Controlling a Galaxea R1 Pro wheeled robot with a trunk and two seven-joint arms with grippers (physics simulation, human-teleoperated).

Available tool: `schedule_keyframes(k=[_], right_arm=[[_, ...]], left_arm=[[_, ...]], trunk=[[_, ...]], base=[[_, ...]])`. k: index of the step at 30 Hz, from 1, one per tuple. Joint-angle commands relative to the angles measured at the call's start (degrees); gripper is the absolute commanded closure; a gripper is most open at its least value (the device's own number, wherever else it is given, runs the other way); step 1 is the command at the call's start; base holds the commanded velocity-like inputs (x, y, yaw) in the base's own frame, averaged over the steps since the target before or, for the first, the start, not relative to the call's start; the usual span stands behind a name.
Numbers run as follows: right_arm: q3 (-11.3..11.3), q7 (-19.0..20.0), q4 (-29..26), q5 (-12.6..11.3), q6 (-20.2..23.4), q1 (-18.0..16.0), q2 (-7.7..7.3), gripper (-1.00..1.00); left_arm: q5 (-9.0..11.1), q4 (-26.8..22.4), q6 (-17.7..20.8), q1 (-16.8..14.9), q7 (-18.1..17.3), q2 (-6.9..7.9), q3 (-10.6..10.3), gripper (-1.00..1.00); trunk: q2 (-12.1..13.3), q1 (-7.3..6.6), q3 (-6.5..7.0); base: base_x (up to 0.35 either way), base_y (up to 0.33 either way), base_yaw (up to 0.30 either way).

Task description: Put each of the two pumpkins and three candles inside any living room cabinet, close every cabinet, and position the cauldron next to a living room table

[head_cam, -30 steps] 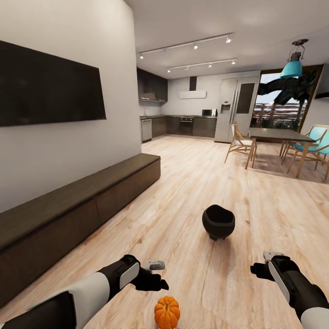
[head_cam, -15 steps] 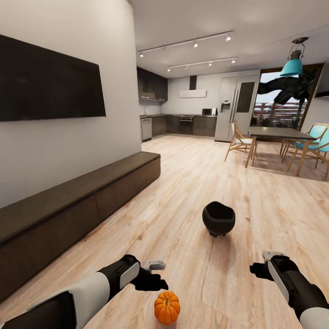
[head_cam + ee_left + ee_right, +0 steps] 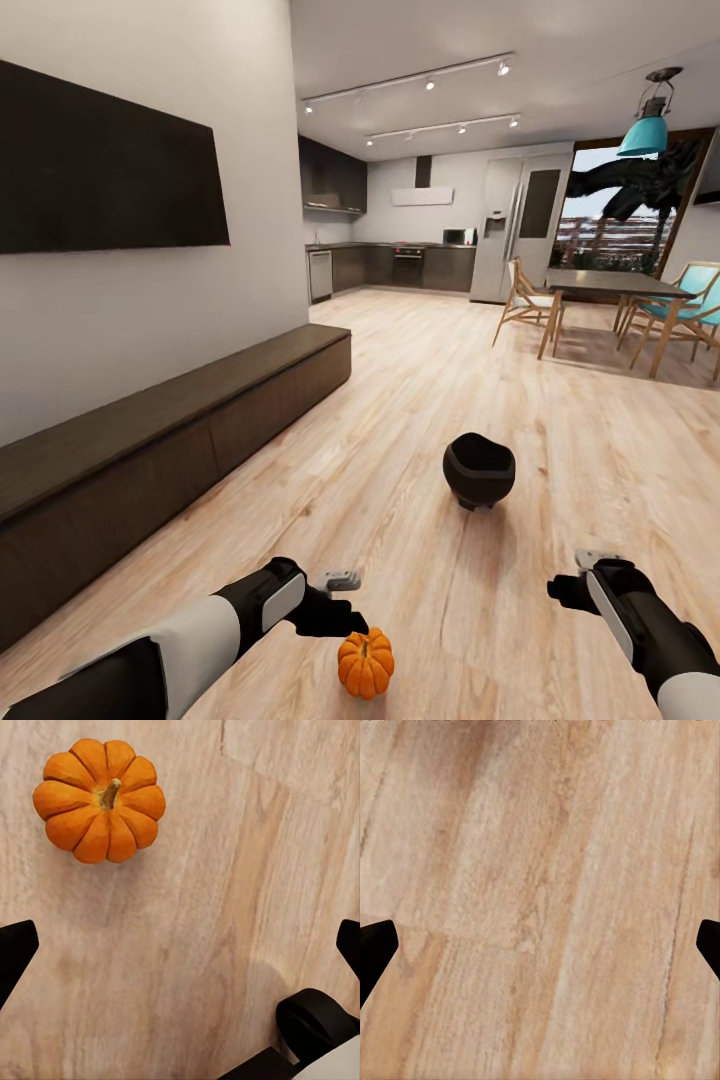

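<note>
A pumpkin (image 3: 365, 662) sits upright on the plank floor (image 3: 400, 430), just beside my left pincer (image 3: 335, 625), whose fingers spread wide around nothing. My right pincer (image 3: 572, 590) hangs open too, over bare boards. The cauldron (image 3: 479, 470) stands ahead, well apart from the long, shut cabinet (image 3: 170, 450) under the TV (image 3: 100, 170).

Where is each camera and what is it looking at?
Head view: up on the robot's head, looking forward and down at pumpkin, cauldron, cabinet; both arms show.
Left wrist view: above the left hand, looking down at the pumpkin on the floor; fingertips show.
Right wrist view: above the right hand, looking down at floor; fingertips show.
Head and left wrist share the pumpkin.
</note>
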Motion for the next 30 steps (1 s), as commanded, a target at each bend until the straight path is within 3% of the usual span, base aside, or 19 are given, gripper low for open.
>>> schedule_keyframes(k=[1, 13, 19, 30], right_arm=[[-0.03, -0.24, -0.06, -0.58, 0.22, -0.01, -0.04, -1.0], [-0.03, -0.24, -0.03, -0.58, 0.22, 0.0, -0.13, -1.0], [-0.07, -0.24, -0.06, -0.58, 0.22, -0.04, -0.17, -1.0], [-0.12, -0.21, -0.11, -0.58, 0.22, -0.03, -0.17, -1.0]], left_arm=[[-0.13, 0.06, 0.09, -0.05, -0.33, -0.02, -0.17, -1.0], [-0.06, 0.06, 0.51, -0.07, -0.24, -0.07, -0.08, -1.0], [-0.1, 0.06, 0.53, -0.07, -0.21, -0.32, -0.14, -1.0], [-0.16, 0.12, 1.69, -0.05, -0.16, -1.0, -0.16, -1.0]], trunk=[[-0.03, -0.01, -0.06], [-0.03, -0.01, -0.06], [-0.03, -0.01, -0.06], [-0.17, 0.27, -2.5]], base=[[0.007, 0.0, 0.0], [0.241, 0.0, 0.0], [0.073, 0.0, 0.0], [0.003, 0.0, 0.0]])
